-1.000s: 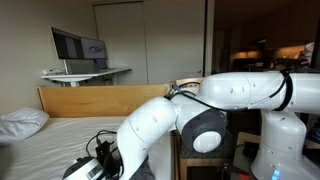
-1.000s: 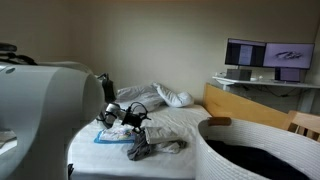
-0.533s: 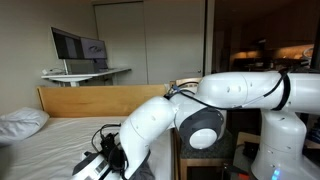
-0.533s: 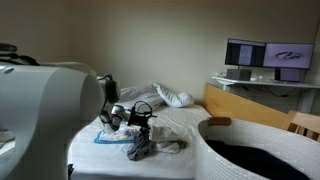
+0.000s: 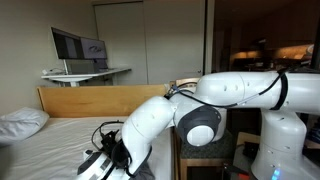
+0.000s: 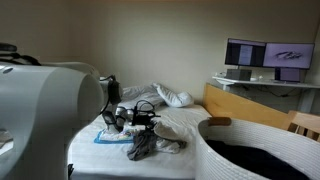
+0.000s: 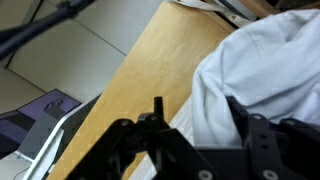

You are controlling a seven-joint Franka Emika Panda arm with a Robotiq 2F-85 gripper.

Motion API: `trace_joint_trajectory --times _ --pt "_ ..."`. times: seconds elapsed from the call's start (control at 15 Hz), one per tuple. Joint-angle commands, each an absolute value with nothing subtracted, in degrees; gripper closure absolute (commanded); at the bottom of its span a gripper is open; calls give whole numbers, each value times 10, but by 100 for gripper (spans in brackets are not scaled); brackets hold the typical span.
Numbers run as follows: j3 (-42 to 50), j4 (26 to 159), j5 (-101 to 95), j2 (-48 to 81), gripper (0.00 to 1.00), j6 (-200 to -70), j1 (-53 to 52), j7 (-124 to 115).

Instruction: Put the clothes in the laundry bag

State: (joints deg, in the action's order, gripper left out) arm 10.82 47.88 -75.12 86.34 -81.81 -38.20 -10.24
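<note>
End effector (image 6: 140, 122) low over bed (image 6: 190, 118), centre frame, right above clothes (image 6: 155, 146): grey heap lying on sheet. Wrist view: black fingers (image 7: 157, 110) apart, white fabric (image 7: 262, 65) showing between them; gripped or not, cannot tell. Laundry bag (image 6: 262, 135) lower right, mouth up, dark inside.

The arm (image 5: 240, 90) was glossy white, built of rounded, bulbous shells, with a dark grey round cap (image 5: 205, 135) on one joint; thin black cables (image 6: 145, 104) looped at the wrist, and the gripper (image 6: 140, 119) with its fingers (image 7: 158, 112) was black
</note>
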Motion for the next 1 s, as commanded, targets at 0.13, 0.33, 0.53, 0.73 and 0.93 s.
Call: trace_joint_trajectory --times 0.13,0.33,0.53,0.73,0.93 --pt "82 482 -791 863 80 -829 -366 -69" --pt "74 481 -795 863 93 -835 -362 -58" --pt "70 481 -789 863 96 -821 -361 -52" --pt "61 472 -773 863 92 -797 -361 -58" --pt "43 468 -755 863 92 -787 -355 -71"
